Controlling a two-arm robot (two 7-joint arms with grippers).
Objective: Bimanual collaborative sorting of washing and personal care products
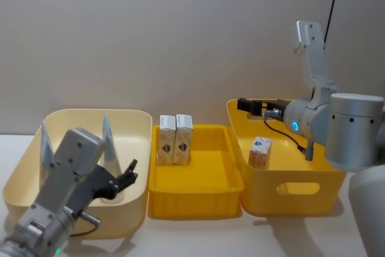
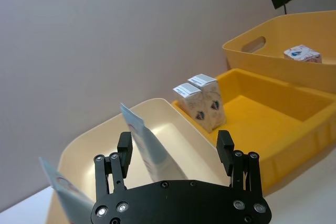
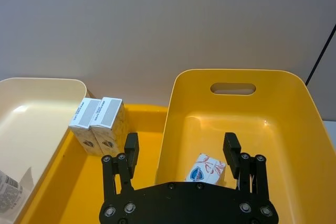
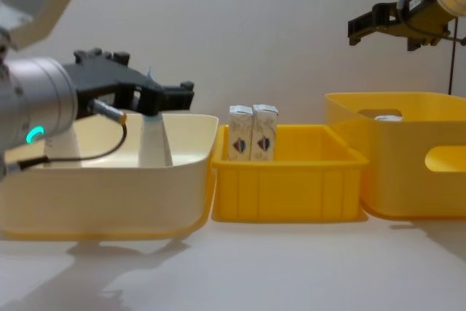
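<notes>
Two white cartons (image 1: 166, 139) (image 1: 183, 138) stand upright side by side at the back left of the shallow yellow tray (image 1: 195, 206). A third carton (image 1: 260, 151) sits in the deep yellow bin (image 1: 313, 206), seen from above in the right wrist view (image 3: 206, 167). Two pale-blue-and-white tubes (image 1: 46, 142) (image 1: 108, 139) stand crimped end up in the cream bin (image 1: 90, 112). My left gripper (image 1: 129, 176) hovers open and empty over the cream bin's right side, near one tube (image 2: 144, 145). My right gripper (image 1: 246, 105) hangs open and empty above the deep bin.
The three containers stand in a row, touching, on a white table (image 1: 301, 239). A plain wall is close behind them. In the chest view my left arm (image 4: 44, 100) reaches over the cream bin (image 4: 109, 194) and my right gripper (image 4: 360, 27) is high above the deep bin (image 4: 408, 180).
</notes>
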